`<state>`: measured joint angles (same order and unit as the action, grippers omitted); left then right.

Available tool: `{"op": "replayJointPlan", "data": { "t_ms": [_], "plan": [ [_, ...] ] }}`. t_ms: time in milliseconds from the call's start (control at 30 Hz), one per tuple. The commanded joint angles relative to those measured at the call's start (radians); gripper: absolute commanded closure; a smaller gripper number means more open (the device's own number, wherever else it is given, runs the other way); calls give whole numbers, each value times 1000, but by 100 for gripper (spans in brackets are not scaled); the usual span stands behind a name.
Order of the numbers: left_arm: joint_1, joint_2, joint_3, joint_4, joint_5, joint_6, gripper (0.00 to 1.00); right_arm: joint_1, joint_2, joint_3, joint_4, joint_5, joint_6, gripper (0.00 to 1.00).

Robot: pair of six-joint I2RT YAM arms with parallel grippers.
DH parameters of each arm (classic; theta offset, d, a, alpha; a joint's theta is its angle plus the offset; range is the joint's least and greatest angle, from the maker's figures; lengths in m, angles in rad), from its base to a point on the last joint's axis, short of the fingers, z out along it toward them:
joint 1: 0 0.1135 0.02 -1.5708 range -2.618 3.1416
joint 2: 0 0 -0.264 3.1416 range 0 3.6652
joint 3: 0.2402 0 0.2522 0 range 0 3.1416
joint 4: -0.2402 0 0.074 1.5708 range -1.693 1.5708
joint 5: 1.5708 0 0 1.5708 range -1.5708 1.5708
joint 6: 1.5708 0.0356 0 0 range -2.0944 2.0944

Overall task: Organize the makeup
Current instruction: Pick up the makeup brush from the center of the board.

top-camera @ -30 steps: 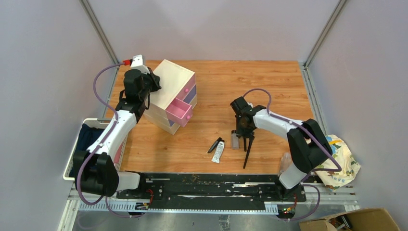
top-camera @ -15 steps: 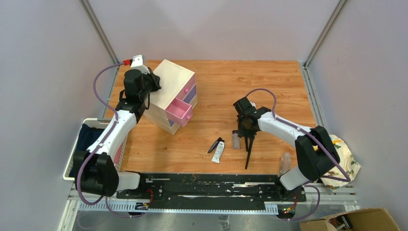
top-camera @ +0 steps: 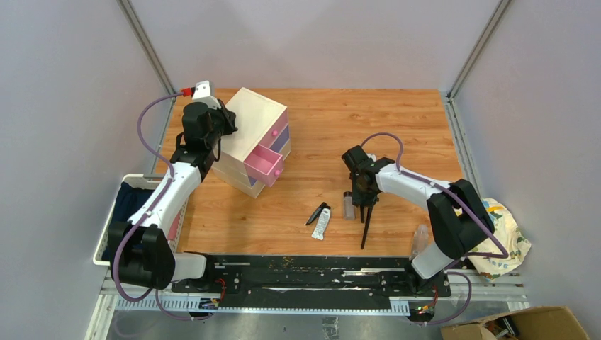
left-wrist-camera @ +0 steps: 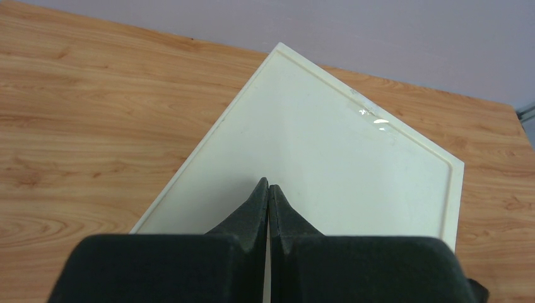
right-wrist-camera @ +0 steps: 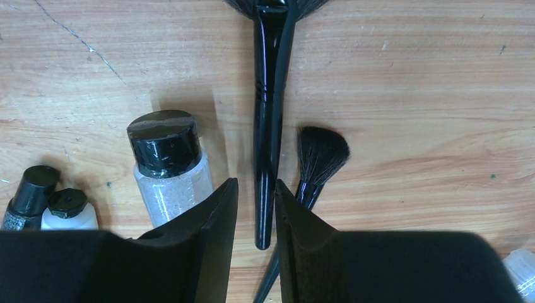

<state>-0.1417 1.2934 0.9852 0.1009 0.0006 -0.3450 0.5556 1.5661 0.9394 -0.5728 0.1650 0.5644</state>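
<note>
The makeup lies on the wood table in front of my right arm. My right gripper [right-wrist-camera: 255, 183] [top-camera: 363, 195] is open and low, its fingers either side of the long black brush handle [right-wrist-camera: 267, 132] with a gap on each side. A smaller black brush [right-wrist-camera: 320, 154] lies just right of it. A clear bottle with a black cap [right-wrist-camera: 169, 165] [top-camera: 347, 205] stands left of the fingers. Further left lie a white squeeze tube [top-camera: 321, 225] and a small black-capped bottle [right-wrist-camera: 30, 192]. My left gripper [left-wrist-camera: 268, 184] [top-camera: 225, 120] is shut, empty, over the cream box top [left-wrist-camera: 340, 145].
The cream box [top-camera: 254, 124] has a pink drawer [top-camera: 264, 164] pulled open toward the table's middle. A white basket [top-camera: 112, 223] with dark cloth hangs off the left edge. A clear bottle [top-camera: 420, 239] and a patterned cloth [top-camera: 504, 234] are at the right.
My right gripper has shifted slightly over the brushes and its jaws have widened a little. The left arm has not moved.
</note>
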Motion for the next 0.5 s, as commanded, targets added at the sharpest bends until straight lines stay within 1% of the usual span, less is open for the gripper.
{"op": "replayJointPlan", "data": {
  "t_ms": [0, 100, 367, 400, 467],
  "plan": [
    [-10, 3, -37, -75, 16, 8, 100, -14, 14, -12, -22, 35, 9, 68],
    [-10, 2, -39, -73, 17, 8, 100, -17, 13, -29, -18, 39, 13, 68],
    [-10, 5, -37, -73, 19, 5, 100, -17, 9, -88, 17, 6, 31, 75],
    [-10, 5, -37, -73, 18, 5, 100, -18, 9, -94, 23, 2, 32, 77],
    [-10, 6, -37, -73, 19, 5, 100, -18, 8, -93, 25, -1, 33, 85]
  ]
}}
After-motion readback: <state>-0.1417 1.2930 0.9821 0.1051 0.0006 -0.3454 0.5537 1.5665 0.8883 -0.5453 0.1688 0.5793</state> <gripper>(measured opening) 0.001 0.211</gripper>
